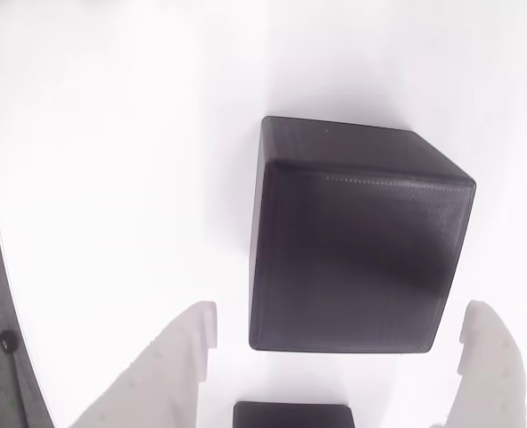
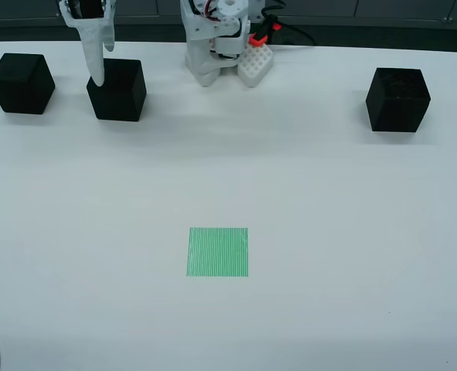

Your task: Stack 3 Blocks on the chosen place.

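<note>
Judging progress from the fixed overview: nothing is stacked yet, and the flat square patch of fine green-and-white stripes (image 2: pixel 218 251) lies bare on the white tabletop (image 2: pixel 329 232). All three matte black plastic cubes with rounded edges sit on the table well beyond the patch, toward the robot's white base (image 2: pixel 216 42). One cube (image 2: pixel 398 99) stands far up and to the right of the patch in the overview; a second cube (image 2: pixel 21 83) stands far up and to the left; the third cube (image 2: pixel 118 90) is just right of that one, also up-left of the patch, and is the one being addressed. The white two-finger gripper (image 2: pixel 97 58) comes down at this third cube's top left edge in the overview, one finger showing in front of the cube's upper corner. In the gripper-mounted view the same cube (image 1: pixel 357 241) sits between and ahead of the two white fingertips (image 1: pixel 187 357), which stand spread wider than the cube, one on each side, with white table showing between each finger and the cube's sides; jaws wide, nothing held. A dark part (image 1: pixel 292 415) shows at the bottom edge of that view; I cannot tell what it is. Assessment: first pick is at approach stage, grasp not yet closed. Remaining: close on this cube, carry it to the striped patch, then fetch and stack the other two.
</note>
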